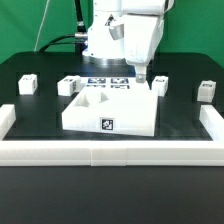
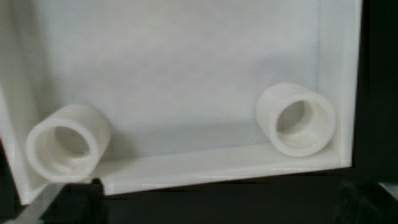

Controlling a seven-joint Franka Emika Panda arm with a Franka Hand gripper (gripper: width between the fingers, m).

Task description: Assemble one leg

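The large flat white slab (image 1: 108, 110) lies mid-table with its corner recesses up. In the wrist view it fills the picture (image 2: 178, 70), with two round sockets (image 2: 71, 140) (image 2: 299, 118) showing. Several small white legs stand apart around it: one (image 1: 160, 85) just to the exterior view's right of my gripper, one (image 1: 69, 86) by the slab's far left corner, one (image 1: 28, 84) further left, and one (image 1: 205, 90) at the far right. My gripper (image 1: 143, 74) hangs over the slab's far right corner, empty. In the wrist view the gripper (image 2: 208, 205) has its fingers (image 2: 71, 200) wide apart.
The marker board (image 1: 108, 82) lies behind the slab under the arm. A low white wall (image 1: 110, 151) runs along the table's front and turns back at both ends. The arm's base stands at the back.
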